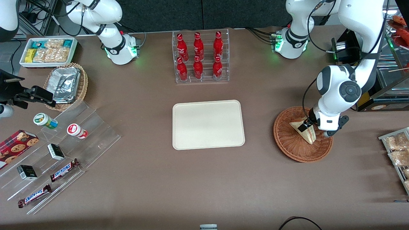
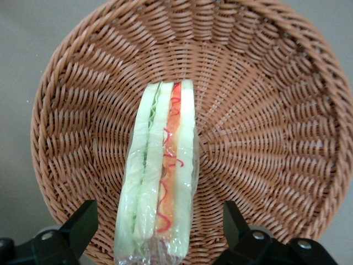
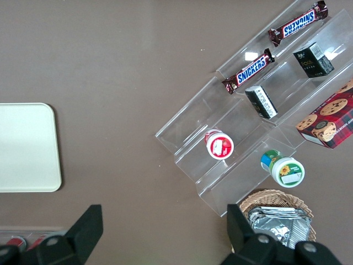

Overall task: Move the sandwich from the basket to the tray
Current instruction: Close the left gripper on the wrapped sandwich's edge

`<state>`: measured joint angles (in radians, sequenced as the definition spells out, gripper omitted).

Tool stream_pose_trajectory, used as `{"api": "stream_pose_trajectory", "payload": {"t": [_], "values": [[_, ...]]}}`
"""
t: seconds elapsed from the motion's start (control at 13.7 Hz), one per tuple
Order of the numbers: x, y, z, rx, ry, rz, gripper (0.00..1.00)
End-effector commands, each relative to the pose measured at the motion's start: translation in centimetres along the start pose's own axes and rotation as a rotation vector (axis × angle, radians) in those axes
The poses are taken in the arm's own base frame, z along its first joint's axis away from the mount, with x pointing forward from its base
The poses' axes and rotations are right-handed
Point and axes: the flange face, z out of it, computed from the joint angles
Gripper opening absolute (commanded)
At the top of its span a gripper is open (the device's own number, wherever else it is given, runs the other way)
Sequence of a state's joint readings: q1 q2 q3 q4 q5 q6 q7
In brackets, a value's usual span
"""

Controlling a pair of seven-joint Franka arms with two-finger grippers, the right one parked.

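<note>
The sandwich (image 1: 307, 133) is a plastic-wrapped wedge of pale bread with red, orange and green filling. It stands on edge in the round reddish-brown wicker basket (image 1: 287, 147) toward the working arm's end of the table. My left gripper (image 1: 305, 125) is above the basket and is open. Its two black fingers (image 2: 83, 222) are still above the sandwich (image 2: 160, 182), one toward each side, not touching it. The basket wall (image 2: 265, 99) is below them. The cream tray (image 1: 208, 124) lies bare at the table's middle, beside the basket.
A clear rack of red bottles (image 1: 200, 57) stands farther from the camera than the tray. An acrylic stand with snacks (image 1: 60, 150), a tan basket of foil packets (image 1: 66, 85) and a white snack box (image 1: 48, 51) lie toward the parked arm's end. A wire rack of snack packets (image 1: 397, 150) is near the basket.
</note>
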<state>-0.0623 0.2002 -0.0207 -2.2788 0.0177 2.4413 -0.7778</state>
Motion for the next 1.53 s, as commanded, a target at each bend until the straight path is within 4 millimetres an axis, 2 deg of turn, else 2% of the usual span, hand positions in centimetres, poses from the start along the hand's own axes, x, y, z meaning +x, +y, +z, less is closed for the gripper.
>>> {"api": "stream_pose_trajectory", "payload": {"t": [0.0,0.07,0.15,0.22,0.66,0.8,0.95,1.24,1.46], "values": [[-0.4,0.0,0.6,0.004,0.014,-0.008,0.91],[-0.5,-0.1,0.8,0.007,0.011,-0.008,0.65],[-0.5,-0.1,0.8,0.008,0.010,-0.010,0.27],[-0.5,-0.2,0.8,0.012,0.007,-0.010,0.01],[-0.2,0.1,0.7,0.014,0.005,-0.009,0.00],[0.2,0.2,-0.2,0.019,-0.001,-0.012,0.00],[1.1,1.3,-2.3,0.043,-0.021,-0.010,0.00],[1.5,5.2,-8.6,0.084,-0.055,0.044,0.00],[-1.7,9.4,-11.1,0.070,-0.034,0.117,0.00]]}}
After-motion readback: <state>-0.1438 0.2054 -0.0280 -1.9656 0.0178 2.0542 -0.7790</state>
